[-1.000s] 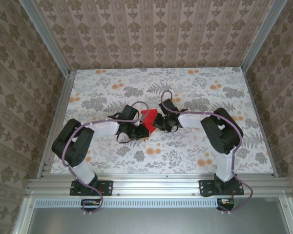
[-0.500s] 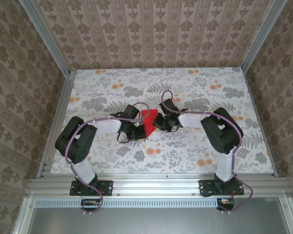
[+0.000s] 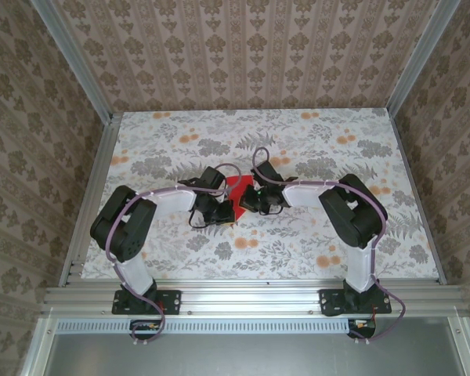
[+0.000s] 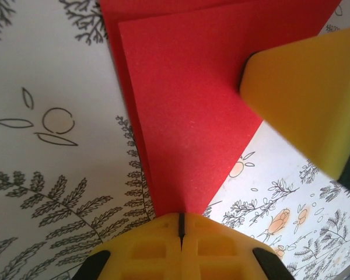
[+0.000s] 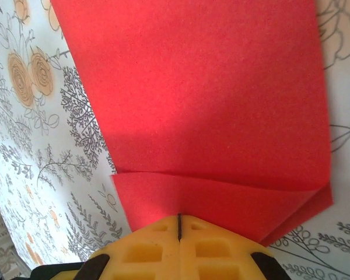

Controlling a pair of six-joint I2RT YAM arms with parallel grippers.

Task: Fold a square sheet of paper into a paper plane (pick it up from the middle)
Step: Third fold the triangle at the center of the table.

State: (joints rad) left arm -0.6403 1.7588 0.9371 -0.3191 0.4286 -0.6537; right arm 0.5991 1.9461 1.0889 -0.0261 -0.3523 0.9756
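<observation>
The square sheet of paper (image 3: 236, 185) is bright red and lies folded on the flowered table between the two arms. In the left wrist view the paper (image 4: 186, 105) narrows to a point that ends at my left gripper (image 4: 181, 217). Its yellow jaws are shut, seam closed, tips down on the point. A yellow finger of the right gripper (image 4: 309, 93) rests on the paper's far edge. In the right wrist view a folded flap of the paper (image 5: 210, 198) lies over the wider layer, and my right gripper (image 5: 179, 219) is shut with its tips on that flap's edge.
The flowered table top (image 3: 313, 235) reaches aluminium rails at the left (image 3: 90, 204) and right (image 3: 419, 204). Patterned walls close in the back and sides. Both forearms lie low over the table's middle, heads almost touching (image 3: 233, 205).
Both grippers have shifted slightly left over the paper and closed fully. Less red shows between them in the top view than a second ago.
</observation>
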